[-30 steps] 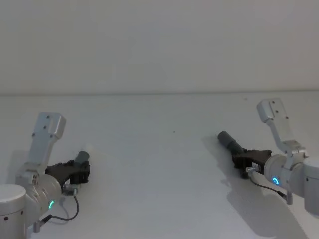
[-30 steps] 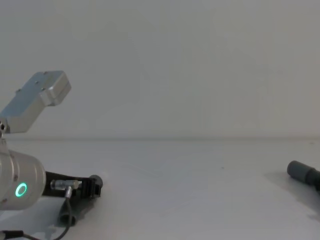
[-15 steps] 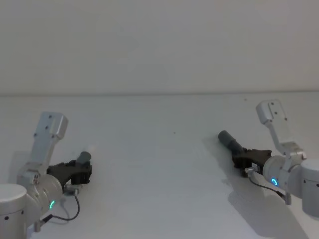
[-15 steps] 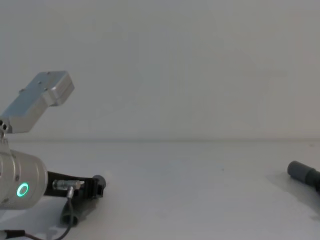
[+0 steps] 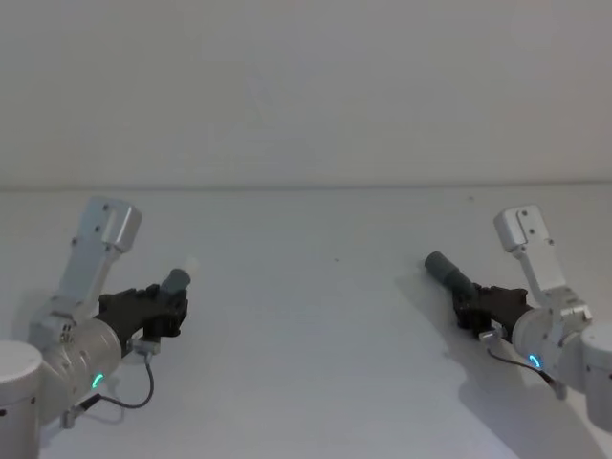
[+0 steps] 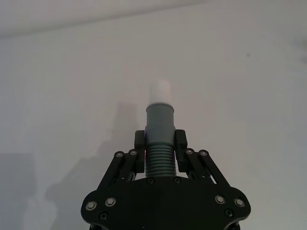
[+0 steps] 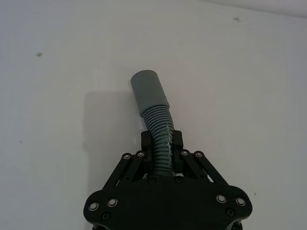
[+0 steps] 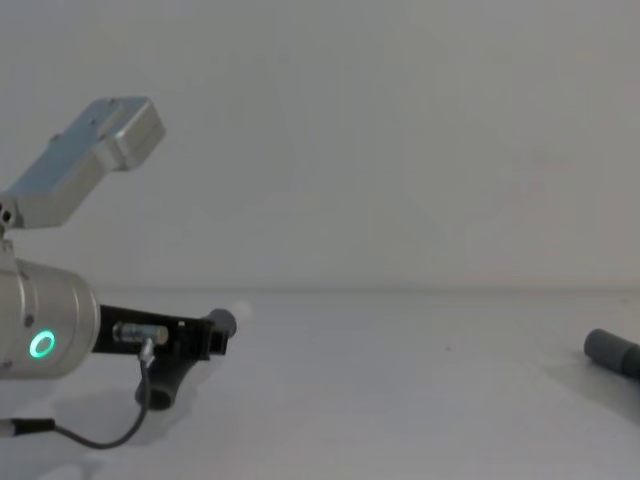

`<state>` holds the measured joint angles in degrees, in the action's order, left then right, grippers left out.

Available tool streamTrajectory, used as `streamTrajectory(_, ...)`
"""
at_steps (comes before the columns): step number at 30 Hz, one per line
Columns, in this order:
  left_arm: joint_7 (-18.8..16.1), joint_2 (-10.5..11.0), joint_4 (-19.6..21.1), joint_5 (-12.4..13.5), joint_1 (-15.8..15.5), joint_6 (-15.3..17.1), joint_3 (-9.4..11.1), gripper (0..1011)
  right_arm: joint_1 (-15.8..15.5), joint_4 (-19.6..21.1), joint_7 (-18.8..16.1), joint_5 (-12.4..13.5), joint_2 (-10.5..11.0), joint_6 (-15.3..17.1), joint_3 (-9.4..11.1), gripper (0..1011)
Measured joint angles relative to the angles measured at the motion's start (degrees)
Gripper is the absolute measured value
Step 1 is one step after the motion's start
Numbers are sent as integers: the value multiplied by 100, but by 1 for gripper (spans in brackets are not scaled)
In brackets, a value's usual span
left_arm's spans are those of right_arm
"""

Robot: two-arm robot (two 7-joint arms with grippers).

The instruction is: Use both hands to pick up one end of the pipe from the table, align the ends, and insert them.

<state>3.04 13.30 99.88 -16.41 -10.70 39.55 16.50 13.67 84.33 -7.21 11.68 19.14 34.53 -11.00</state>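
The left gripper [image 6: 159, 143] pinches the corrugated hose [image 6: 159, 162] between its two jaws, which close on the ribbed part just behind the cuff. Ahead of the jaws the smooth grey cuff [image 6: 159, 122] juts straight out, and its narrower white tip [image 6: 162, 90] is the part farthest from the jaws. Beyond the tip lies the white table [image 6: 249, 110], where a faint shadow falls off to one side of the jaws. A thin black cable [image 5: 150, 382] loops down behind this gripper, near its silver wrist. The right gripper [image 7: 162, 141] likewise pinches the hose on its ribs, with the jaws pressed against both sides of it. Ahead of these jaws the ribbed length bends slightly to one side and ends in the plain wider sleeve [image 7: 148, 88], whose shadow lies on the table just beside it. In the head view the two grippers are well apart, the left one at the table's left side and the right one at its right side, and both held ends point up and forward past the jaws.
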Motion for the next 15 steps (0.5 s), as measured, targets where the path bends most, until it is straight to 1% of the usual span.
streamTrajectory(4, 204, 152, 85, 11, -11, -114, 20, 329, -28, -95, -182, -69, 141, -277, -57, 205)
streamTrajectory(6, 356, 277, 149, 12, -12, -192, 22, 329, -38, -122, -249, -93, 189, -370, -75, 205)
streamTrajectory(7, 356, 277, 149, 12, -12, -192, 22, 329, -46, -142, -302, -107, 229, -445, -90, 204)
streamTrajectory(9, 469, 359, 189, 12, -12, -249, 18, 329, -54, -154, -357, -122, 272, -500, -104, 205)
streamTrajectory(13, 592, 439, 223, 11, -12, -310, 11, 329, -73, -165, -487, -146, 352, -629, -125, 204)
streamTrajectory(15, 751, 524, 243, 5, -23, -392, 3, 329, -91, -165, -606, -149, 414, -702, -130, 204)
